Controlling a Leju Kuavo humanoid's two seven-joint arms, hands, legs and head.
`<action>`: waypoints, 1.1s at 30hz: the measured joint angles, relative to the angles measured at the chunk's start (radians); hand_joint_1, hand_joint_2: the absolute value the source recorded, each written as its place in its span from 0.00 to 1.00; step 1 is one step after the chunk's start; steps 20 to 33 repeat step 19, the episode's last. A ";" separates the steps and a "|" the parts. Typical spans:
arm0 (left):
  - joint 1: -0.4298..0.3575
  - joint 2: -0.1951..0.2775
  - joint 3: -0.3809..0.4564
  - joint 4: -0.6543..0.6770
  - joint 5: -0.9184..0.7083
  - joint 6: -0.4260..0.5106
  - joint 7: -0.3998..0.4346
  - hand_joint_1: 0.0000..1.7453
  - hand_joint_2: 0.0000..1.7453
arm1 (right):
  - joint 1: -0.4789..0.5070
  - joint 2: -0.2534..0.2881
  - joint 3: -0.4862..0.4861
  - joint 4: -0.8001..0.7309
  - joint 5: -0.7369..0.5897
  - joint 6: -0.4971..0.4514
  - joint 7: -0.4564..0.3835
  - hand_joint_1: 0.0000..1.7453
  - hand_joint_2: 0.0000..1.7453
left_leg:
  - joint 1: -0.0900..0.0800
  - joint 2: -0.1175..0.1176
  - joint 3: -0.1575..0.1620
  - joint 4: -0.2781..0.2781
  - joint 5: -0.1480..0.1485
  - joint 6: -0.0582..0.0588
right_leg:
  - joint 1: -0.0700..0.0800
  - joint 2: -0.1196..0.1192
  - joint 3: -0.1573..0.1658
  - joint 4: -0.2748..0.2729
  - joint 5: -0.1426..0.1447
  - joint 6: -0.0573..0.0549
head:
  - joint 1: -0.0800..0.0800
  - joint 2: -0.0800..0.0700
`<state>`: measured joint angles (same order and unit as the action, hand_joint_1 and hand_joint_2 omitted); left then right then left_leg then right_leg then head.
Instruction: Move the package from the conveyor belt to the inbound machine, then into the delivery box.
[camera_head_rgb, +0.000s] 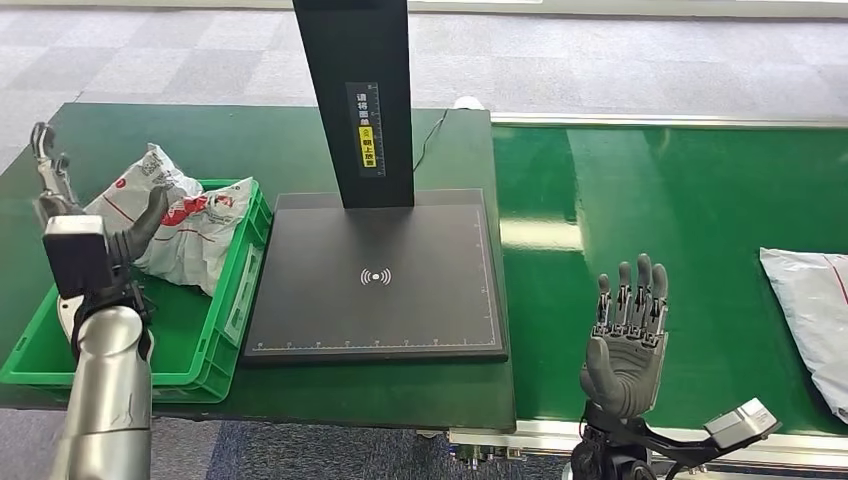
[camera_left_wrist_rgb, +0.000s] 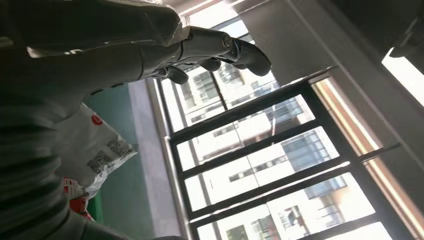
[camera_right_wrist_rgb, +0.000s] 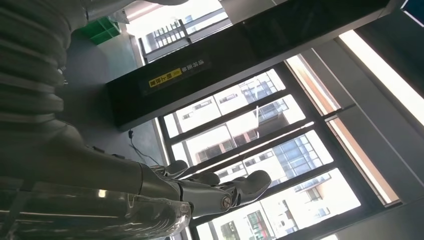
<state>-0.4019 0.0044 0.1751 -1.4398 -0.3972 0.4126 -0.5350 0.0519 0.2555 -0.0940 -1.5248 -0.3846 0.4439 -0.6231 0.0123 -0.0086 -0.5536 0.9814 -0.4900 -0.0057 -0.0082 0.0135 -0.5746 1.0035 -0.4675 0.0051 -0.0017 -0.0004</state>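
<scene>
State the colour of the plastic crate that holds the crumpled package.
Bright green plastic crate, holding a crumpled white package with red print; the head view shows it best.

The counter (camera_head_rgb: 300, 135) is dark green, and the belt (camera_head_rgb: 690, 200) a brighter, glossy green with silver rails. The crate (camera_head_rgb: 225, 330) is bright green. The bag (camera_head_rgb: 185, 225) in it is white with red marks and black print. The scanner plate (camera_head_rgb: 375, 275) is matt black with a white wireless sign and a thin white ruled border; its black post (camera_head_rgb: 360, 100) bears a yellow-and-white label. The package (camera_head_rgb: 815, 310) on the belt is pale grey. Both arms are silver, with dark grey fingers (camera_head_rgb: 630, 290).
</scene>
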 joint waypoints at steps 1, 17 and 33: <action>0.047 -0.014 -0.016 -0.067 0.006 0.036 -0.021 0.00 1.00 | 0.001 0.000 0.000 -0.002 0.000 -0.004 0.002 0.00 1.00 | 0.000 0.000 0.000 0.000 0.000 0.000 | 0.000 0.000 0.000 0.000 0.000 0.000 | 0.000 0.000; 0.365 -0.186 -0.404 -0.060 0.313 -0.405 -0.126 0.00 1.00 | -0.021 -0.005 0.142 0.051 0.509 -0.347 0.007 0.00 1.00 | -0.001 -0.002 0.002 0.000 -0.001 0.000 | -0.001 -0.001 0.002 -0.001 -0.001 0.002 | 0.000 0.000; 0.364 -0.202 -0.424 0.009 0.298 -0.429 -0.138 0.00 1.00 | -0.024 -0.008 0.159 0.075 0.540 -0.359 0.020 0.00 1.00 | -0.001 -0.002 0.002 0.000 -0.001 0.000 | -0.001 -0.001 0.002 -0.001 -0.001 0.002 | 0.000 0.000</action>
